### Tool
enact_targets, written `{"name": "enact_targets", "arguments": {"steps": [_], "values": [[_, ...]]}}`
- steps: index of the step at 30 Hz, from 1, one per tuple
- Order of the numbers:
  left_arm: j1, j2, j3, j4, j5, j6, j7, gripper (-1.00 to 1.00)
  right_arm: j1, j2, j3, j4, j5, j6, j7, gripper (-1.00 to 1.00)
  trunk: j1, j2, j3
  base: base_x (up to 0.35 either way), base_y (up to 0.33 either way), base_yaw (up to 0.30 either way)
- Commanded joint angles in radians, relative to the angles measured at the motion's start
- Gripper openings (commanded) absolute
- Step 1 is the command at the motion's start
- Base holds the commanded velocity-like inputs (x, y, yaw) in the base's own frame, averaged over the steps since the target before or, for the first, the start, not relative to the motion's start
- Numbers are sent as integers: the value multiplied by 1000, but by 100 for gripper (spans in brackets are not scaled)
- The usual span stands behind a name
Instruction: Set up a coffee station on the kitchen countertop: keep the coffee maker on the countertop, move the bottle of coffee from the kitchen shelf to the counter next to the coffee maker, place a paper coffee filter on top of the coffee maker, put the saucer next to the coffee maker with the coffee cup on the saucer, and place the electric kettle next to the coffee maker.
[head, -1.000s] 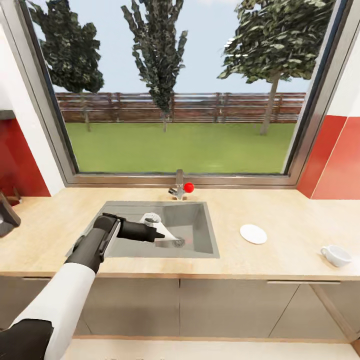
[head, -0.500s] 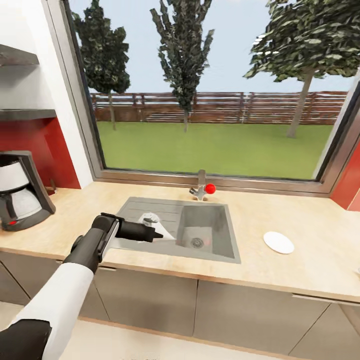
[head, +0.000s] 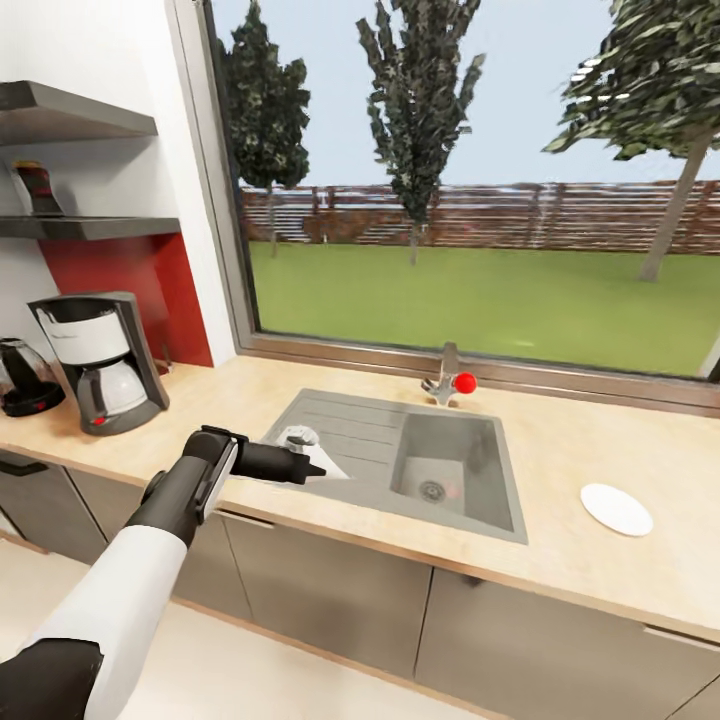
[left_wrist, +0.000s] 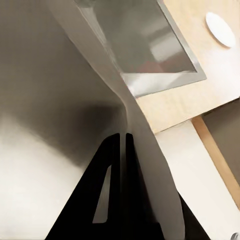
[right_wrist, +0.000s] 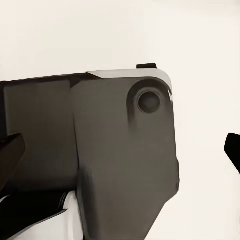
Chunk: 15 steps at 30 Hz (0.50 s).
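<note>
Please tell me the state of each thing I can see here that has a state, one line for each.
left gripper: shut on paper coffee filter, above the sink's draining board
coffee maker: upright on kitchen countertop, nothing on top
electric kettle: upright, beside the coffee maker
saucer: flat, bare
bottle of coffee: on kitchen shelf

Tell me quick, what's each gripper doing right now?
Left gripper: shut on the paper coffee filter.
Right gripper: cannot be told.
</note>
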Motion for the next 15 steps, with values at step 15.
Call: {"name": "enact_targets", "arguments": {"steps": [15], "values": [[-1,0,0,1,-13,0,-9,-100,0,1,-6,0,0,-3,0,100,1,-2,-2,0,0,282]]}}
